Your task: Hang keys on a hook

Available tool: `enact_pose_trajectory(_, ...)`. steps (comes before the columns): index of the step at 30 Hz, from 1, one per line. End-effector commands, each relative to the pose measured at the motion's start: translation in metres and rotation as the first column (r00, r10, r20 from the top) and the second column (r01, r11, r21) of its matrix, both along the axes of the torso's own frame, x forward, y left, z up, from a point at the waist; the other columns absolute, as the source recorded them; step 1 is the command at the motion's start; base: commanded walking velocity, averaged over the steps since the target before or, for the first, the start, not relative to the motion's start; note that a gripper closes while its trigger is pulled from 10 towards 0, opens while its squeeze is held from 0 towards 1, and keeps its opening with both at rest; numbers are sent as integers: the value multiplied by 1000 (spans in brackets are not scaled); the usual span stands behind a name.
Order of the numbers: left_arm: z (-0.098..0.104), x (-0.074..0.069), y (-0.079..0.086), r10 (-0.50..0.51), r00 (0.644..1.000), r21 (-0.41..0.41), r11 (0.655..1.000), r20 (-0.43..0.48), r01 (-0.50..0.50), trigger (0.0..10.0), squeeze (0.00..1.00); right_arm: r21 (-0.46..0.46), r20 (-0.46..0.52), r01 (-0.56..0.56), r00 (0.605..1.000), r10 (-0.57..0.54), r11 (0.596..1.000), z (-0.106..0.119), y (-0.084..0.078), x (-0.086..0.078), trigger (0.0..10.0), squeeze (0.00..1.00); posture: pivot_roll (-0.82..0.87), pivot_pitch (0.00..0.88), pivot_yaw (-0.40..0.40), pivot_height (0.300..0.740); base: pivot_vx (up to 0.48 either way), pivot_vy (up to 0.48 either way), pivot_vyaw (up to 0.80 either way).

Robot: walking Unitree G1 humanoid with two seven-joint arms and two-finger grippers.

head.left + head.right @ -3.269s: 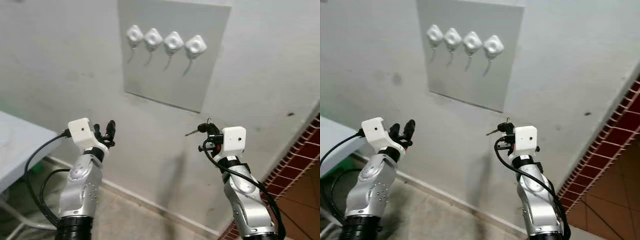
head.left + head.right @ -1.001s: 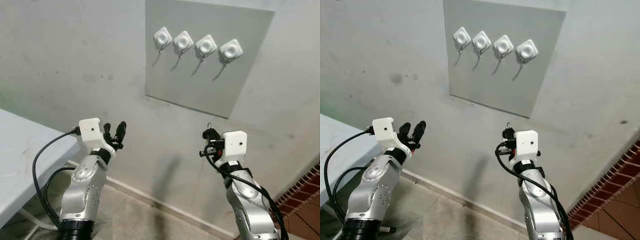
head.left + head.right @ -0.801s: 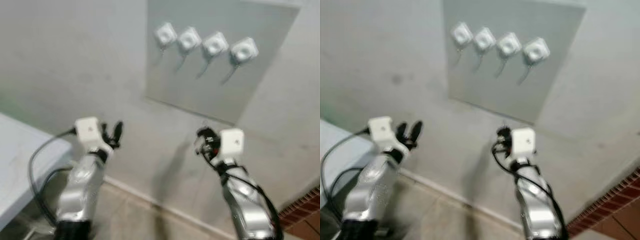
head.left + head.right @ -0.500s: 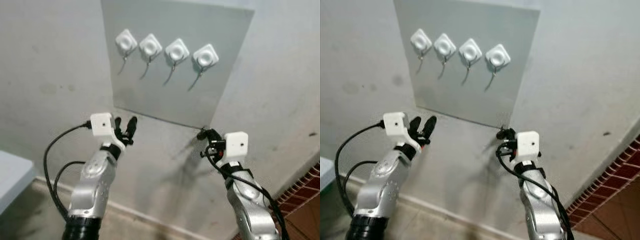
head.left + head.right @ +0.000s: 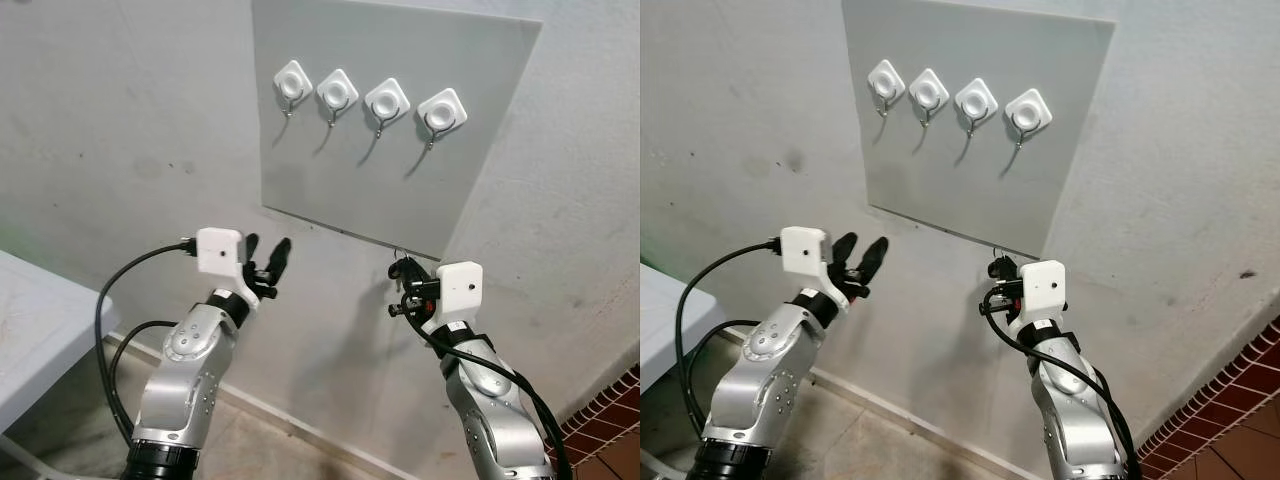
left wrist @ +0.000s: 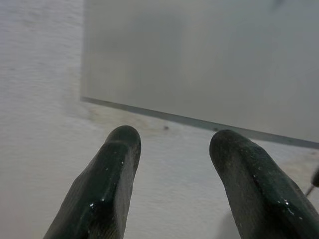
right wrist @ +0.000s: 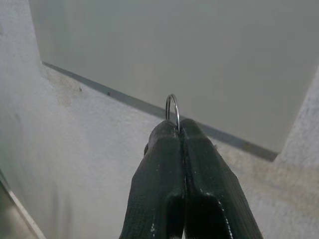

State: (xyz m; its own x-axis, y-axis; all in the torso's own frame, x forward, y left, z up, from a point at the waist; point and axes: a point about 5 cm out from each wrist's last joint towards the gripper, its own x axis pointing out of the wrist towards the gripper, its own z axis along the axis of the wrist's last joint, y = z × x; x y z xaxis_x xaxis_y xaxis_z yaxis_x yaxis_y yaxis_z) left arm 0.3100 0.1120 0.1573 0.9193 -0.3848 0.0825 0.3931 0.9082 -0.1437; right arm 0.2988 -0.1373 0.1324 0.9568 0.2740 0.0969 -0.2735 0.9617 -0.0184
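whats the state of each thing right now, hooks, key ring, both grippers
hooks: four in a row on the grey panel, all bare
key ring: pinched at the right gripper's fingertips, loop sticking out, below the panel's lower edge
right gripper: shut on the key ring
left gripper: open, holding nothing, raised near the wall

A thin, shiny metal key ring [image 7: 172,110] is poking out between the matt black, rubbery fingers [image 7: 162,169] of the right gripper [image 5: 402,270]. Four glossy white plastic hooks [image 5: 365,102] with small metal prongs are sitting on a smooth, matt grey panel [image 5: 400,190], which is lying against a rough, mottled plaster wall [image 5: 120,120]. Both arms are showing brushed silver metal shells, and the left gripper [image 5: 268,258] is showing the same matt black fingers.
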Motion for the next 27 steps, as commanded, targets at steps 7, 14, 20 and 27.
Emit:
enact_pose_trajectory(7,15,-10,-18,-162,985,82,984,62,157,10000,0,26,62,-99,993,98,995,20,5,0,10000,0,180,0,-16,736,0,0,0)
enact_pose_trajectory(14,25,-13,-25,-226,969,110,970,96,216,10000,0,98,109,-179,980,168,979,36,11,1,10000,0,177,0,-15,736,0,0,0)
enact_pose_trajectory(20,37,-15,-29,-267,954,125,960,136,251,10000,0,161,187,-256,956,225,953,59,16,1,10000,0,180,0,-14,736,0,0,0)
enact_pose_trajectory(27,50,-19,-34,-309,934,145,947,178,286,10000,0,205,248,-295,938,242,933,78,16,3,10000,0,181,0,-13,736,0,0,0)
